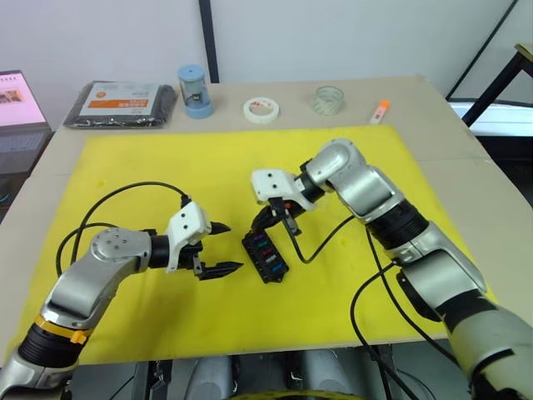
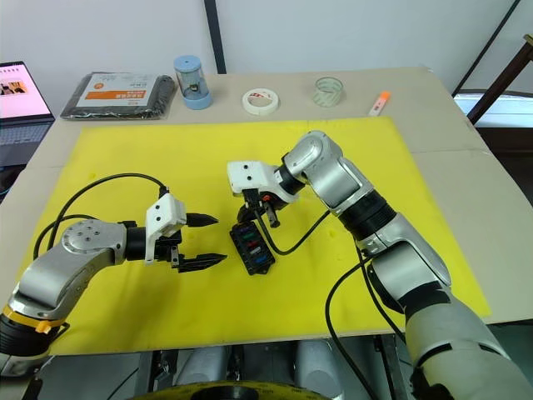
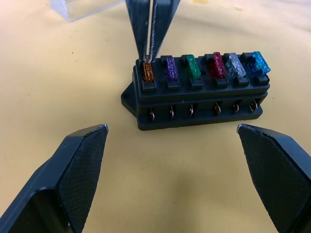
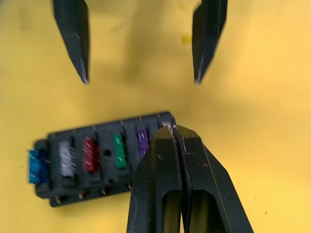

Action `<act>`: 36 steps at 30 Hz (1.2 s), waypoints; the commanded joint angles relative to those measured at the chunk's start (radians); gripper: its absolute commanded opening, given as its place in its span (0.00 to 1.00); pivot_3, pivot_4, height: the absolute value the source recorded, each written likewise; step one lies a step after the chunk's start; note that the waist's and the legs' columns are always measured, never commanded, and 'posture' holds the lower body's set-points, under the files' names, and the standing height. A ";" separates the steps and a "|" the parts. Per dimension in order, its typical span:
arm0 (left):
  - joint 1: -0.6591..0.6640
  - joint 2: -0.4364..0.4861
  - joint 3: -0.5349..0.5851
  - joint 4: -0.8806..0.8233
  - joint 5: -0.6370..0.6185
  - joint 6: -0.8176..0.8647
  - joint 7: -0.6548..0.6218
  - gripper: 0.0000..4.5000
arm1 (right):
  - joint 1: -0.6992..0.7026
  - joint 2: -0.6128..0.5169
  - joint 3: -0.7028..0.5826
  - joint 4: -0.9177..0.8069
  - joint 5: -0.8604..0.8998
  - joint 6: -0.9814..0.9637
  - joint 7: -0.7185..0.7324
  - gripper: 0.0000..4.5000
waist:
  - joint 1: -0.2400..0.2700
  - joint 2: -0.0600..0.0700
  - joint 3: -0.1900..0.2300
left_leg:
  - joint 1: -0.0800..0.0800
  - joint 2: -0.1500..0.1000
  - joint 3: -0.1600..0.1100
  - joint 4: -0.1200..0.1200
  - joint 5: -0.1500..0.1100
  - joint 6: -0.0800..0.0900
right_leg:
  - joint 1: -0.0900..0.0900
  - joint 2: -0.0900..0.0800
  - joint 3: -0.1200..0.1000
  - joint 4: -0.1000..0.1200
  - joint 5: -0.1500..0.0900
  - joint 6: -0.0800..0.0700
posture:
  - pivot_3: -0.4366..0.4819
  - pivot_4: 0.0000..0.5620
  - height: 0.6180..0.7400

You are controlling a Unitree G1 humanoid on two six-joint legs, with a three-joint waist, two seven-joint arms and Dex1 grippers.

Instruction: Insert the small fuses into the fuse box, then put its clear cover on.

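Fuse box (image 1: 265, 257) on yellow mat (image 1: 350, 158), six small fuses (image 3: 201, 68) seated in a row. Right gripper (image 3: 147, 57) pressed together on orange end fuse (image 3: 147, 73). Left gripper (image 1: 225, 247) spread, just beside box. Clear cover (image 3: 82, 7) beyond.

Bright even light, soft shadows, sharp

A: Which colours sit in the black fuse box (image 3: 194, 99) on the yellow mat (image 1: 333, 308)?

B: Orange-yellow fuse (image 3: 147, 72), then purple (image 3: 170, 67), green (image 3: 190, 66), red (image 3: 216, 64), white (image 3: 235, 64), teal (image 3: 257, 63). Black cross-hatched pads (image 3: 80, 167) face it.
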 commanded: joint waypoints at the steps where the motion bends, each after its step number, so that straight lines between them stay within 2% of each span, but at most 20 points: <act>1: -0.004 0.007 0.021 -0.032 -0.005 -0.010 0.000 1.00 | 0.009 -0.006 0.012 0.025 -0.029 -0.044 -0.008 0.00 | 0.000 0.000 0.000 | 0.000 0.000 0.000 0.000 0.000 0.000 | 0.000 0.000 0.000 0.000 0.000 0.000 | 0.48 0.27 1.00; 9: 0.006 0.014 0.031 -0.041 -0.012 -0.005 0.002 1.00 | 0.020 -0.014 0.012 0.032 -0.042 -0.063 -0.004 0.00 | 0.000 0.000 0.000 | 0.001 0.000 0.000 0.000 0.000 0.000 | 0.001 0.000 0.000 0.000 0.000 0.000 | 0.48 0.27 1.00; 19: 0.021 0.053 0.093 -0.067 -0.063 0.016 -0.023 1.00 | 0.004 -0.032 -0.107 -0.179 0.101 0.139 0.015 0.00 | 0.000 0.000 0.000 | 0.000 0.001 -0.001 0.000 0.000 0.000 | 0.001 0.000 0.000 0.000 0.000 0.000 | 0.48 0.27 1.00; 23: 0.050 0.103 0.158 -0.102 -0.099 0.040 -0.041 1.00 | 0.033 -0.100 -0.188 -0.279 0.169 0.219 0.005 0.00 | 0.002 0.000 0.000 | 0.000 0.001 -0.001 0.000 0.000 0.000 | 0.001 -0.001 0.000 0.000 0.000 0.000 | 0.48 0.27 1.00; 27: 0.137 0.214 0.297 -0.106 -0.132 0.062 -0.101 1.00 | 0.109 -0.251 -0.292 -0.345 0.202 0.257 -0.019 0.00 | 0.002 0.001 0.000 | 0.000 0.001 -0.002 0.000 0.000 0.000 | 0.001 -0.002 0.000 -0.001 0.000 0.000 | 0.48 0.27 1.00; 30: 0.260 0.311 0.420 -0.053 -0.083 0.008 -0.180 1.00 | 0.195 -0.405 -0.376 -0.369 0.222 0.266 -0.013 0.14 | 0.003 0.001 0.001 | 0.000 0.000 -0.001 0.000 0.000 0.001 | 0.000 -0.002 -0.001 -0.002 0.000 0.000 | 0.48 0.27 1.00; 35: 0.403 0.390 0.586 0.117 0.004 -0.120 -0.286 1.00 | 0.333 -0.601 -0.481 -0.340 0.226 0.233 -0.020 0.53 | 0.000 0.002 0.001 | 0.001 0.000 0.001 -0.001 -0.001 0.002 | -0.001 -0.001 -0.001 -0.003 0.000 -0.001 | 0.48 0.27 1.00; 36: 0.421 0.400 0.610 0.160 0.024 -0.151 -0.303 1.00 | 0.364 -0.637 -0.500 -0.330 0.224 0.222 -0.022 0.60 | 0.000 0.003 0.002 | 0.001 0.000 0.001 -0.001 -0.004 0.006 | -0.001 -0.001 0.000 -0.003 -0.001 -0.001 | 0.48 0.27 1.00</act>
